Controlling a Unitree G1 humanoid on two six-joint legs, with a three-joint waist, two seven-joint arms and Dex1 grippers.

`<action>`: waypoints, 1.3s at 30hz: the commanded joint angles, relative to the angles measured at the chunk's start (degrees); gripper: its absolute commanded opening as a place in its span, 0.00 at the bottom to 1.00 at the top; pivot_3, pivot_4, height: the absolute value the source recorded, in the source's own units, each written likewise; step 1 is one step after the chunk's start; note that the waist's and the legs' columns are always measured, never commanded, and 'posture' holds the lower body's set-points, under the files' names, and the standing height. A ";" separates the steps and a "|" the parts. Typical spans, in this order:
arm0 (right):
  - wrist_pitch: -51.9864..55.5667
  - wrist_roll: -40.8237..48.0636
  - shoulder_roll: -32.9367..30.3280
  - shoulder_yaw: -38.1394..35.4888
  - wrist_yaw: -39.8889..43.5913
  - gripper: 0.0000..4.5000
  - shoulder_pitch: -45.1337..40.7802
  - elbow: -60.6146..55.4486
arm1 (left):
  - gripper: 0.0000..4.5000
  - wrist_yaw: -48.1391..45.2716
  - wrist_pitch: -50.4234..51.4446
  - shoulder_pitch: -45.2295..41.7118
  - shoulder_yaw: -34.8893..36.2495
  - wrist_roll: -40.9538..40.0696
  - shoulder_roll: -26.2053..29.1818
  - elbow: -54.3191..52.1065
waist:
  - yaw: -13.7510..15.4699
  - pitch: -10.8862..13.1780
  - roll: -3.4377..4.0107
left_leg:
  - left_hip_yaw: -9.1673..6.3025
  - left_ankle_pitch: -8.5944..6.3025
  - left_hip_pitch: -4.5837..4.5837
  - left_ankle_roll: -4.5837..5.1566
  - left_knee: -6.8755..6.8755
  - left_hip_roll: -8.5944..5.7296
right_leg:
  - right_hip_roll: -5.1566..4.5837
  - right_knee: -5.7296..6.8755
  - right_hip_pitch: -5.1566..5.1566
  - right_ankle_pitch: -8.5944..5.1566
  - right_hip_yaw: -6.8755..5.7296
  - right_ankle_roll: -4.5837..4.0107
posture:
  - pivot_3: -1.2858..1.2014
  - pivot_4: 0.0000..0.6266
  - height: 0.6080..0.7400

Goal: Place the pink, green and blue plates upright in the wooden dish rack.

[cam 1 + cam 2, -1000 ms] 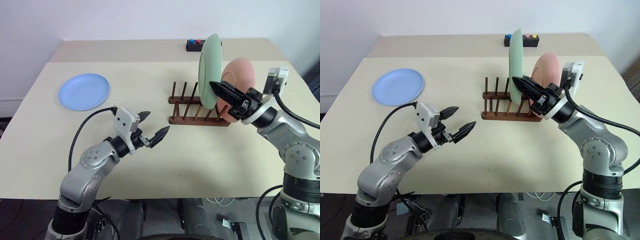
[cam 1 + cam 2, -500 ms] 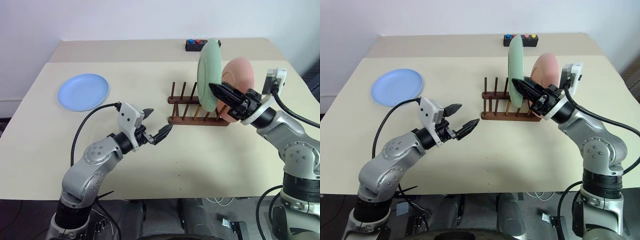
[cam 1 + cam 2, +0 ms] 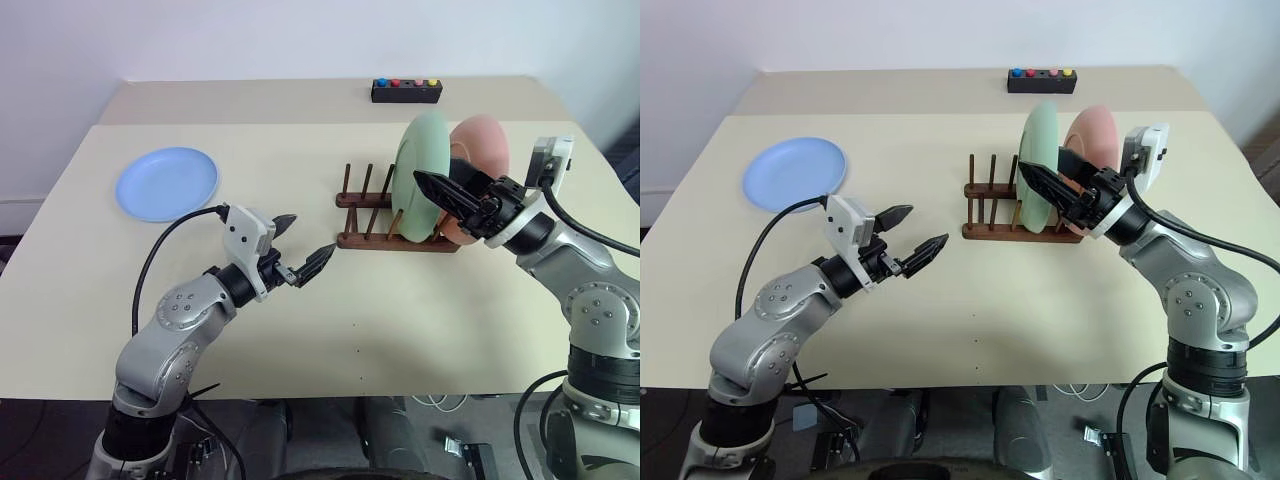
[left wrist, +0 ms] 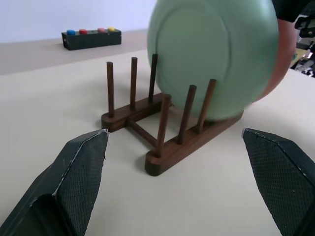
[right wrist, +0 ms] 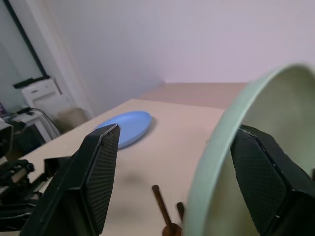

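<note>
Fingers of right gripper (image 3: pixel 436 191) spreading off green plate (image 3: pixel 418 172), now standing beside pink plate (image 3: pixel 478 150) in wooden dish rack (image 3: pixel 392 215); left gripper (image 3: pixel 303 249) hanging open, blue plate (image 3: pixel 167 183) far behind it.

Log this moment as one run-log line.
green plate: in wooden dish rack, standing beside pink plate | right gripper: open, straddling its rim | left gripper: open, empty | blue plate: flat on table

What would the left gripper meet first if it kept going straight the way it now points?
Most likely the wooden dish rack: the open left gripper points at its near end, with bare table between. The green plate stands further along; depth is uncertain.
</note>
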 commanded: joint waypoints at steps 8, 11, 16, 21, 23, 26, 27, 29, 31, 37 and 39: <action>-1.56 -5.22 -4.60 1.20 0.47 0.77 -2.76 -4.77 | 1.00 -2.26 -6.86 2.31 0.16 2.34 -0.06 2.99 | 0.04 0.00 0.00 | 0.00 0.00 -0.01 0.00 0.01 0.00 | 0.00 -0.01 -0.01 -0.04 0.00 -0.08 | 0.52 0.24 1.00; -1.65 -5.56 -4.68 1.24 0.59 0.77 -2.84 -4.91 | 1.00 -2.45 -7.39 2.40 0.09 2.49 -0.10 3.27 | -0.01 0.00 0.00 | 0.01 0.00 -0.01 0.00 -0.01 0.00 | 0.00 -0.03 -0.01 -0.03 0.00 -0.06 | 0.52 0.24 1.00; -1.77 -6.04 -4.82 1.10 0.77 0.77 -3.09 -5.21 | 1.00 -2.64 -7.88 2.51 0.11 2.76 -0.23 3.53 | 0.01 0.00 0.00 | 0.01 0.00 -0.01 0.00 0.00 0.00 | 0.00 -0.02 -0.01 -0.03 0.00 -0.05 | 0.52 0.24 1.00; -10.97 -16.45 -11.50 1.78 5.18 0.77 -5.93 -5.23 | 1.00 -1.29 -10.86 0.25 5.45 3.10 -0.11 7.65 | -0.06 0.05 0.07 | 0.03 0.00 -0.02 0.00 0.00 0.00 | -0.01 -0.03 -0.05 -0.03 0.00 -0.04 | 0.52 0.24 1.00; -11.60 -16.88 -11.73 2.22 5.82 0.77 -6.26 -4.60 | 1.00 -1.52 -11.26 -0.08 5.74 3.16 -0.03 8.36 | -0.07 0.02 0.03 | 0.02 0.00 -0.01 0.00 -0.02 0.02 | 0.01 -0.04 -0.04 -0.01 -0.01 0.00 | 0.52 0.24 1.00; -12.20 -17.93 -11.46 3.37 6.51 0.77 -5.75 -4.92 | 1.00 -1.66 -11.46 -0.12 5.59 3.31 -0.07 8.56 | 0.00 0.02 0.03 | 0.03 -0.01 -0.04 0.01 -0.01 0.01 | -0.01 -0.11 0.00 0.01 0.00 0.02 | 0.52 0.24 1.00; -12.41 -18.26 -11.34 3.59 6.65 0.77 -5.59 -5.08 | 1.00 -1.62 -11.52 -0.04 5.49 3.36 -0.08 8.48 | 0.03 0.02 0.03 | 0.03 -0.01 -0.04 0.01 0.00 0.01 | -0.01 -0.11 0.00 0.01 0.00 0.02 | 0.52 0.24 1.00; -12.77 -18.82 -11.08 3.89 6.77 0.77 -5.62 -5.19 | 1.00 -1.54 -11.57 0.03 5.32 3.41 -0.10 8.42 | 0.08 0.02 0.03 | 0.03 0.00 -0.04 0.01 0.00 0.01 | -0.01 -0.10 -0.01 0.01 0.00 0.02 | 0.52 0.24 1.00; -12.79 -18.83 -10.82 3.97 6.74 0.77 -5.96 -5.12 | 1.00 -1.49 -11.55 0.02 5.23 3.45 -0.08 8.42 | 0.08 0.02 0.03 | 0.03 0.00 -0.04 0.01 0.01 0.01 | -0.01 -0.10 -0.01 0.01 0.00 0.02 | 0.52 0.24 1.00; -15.38 -20.82 -10.15 7.23 8.18 0.77 -8.89 -6.54 | 1.00 1.87 -12.50 -1.45 6.57 6.04 -0.42 10.34 | -0.04 0.03 0.04 | 0.03 0.00 -0.03 0.01 0.00 0.01 | -0.01 -0.10 -0.01 0.01 0.00 0.02 | 0.52 0.24 1.00; -16.14 -22.65 -9.59 10.10 8.37 0.77 -10.24 -7.15 | 1.00 4.63 -12.54 -2.80 8.01 7.82 -0.47 12.59 | -0.09 0.03 0.04 | 0.03 0.00 -0.01 0.01 -0.01 0.02 | 0.00 -0.08 -0.02 0.01 0.00 0.01 | 0.52 0.24 1.00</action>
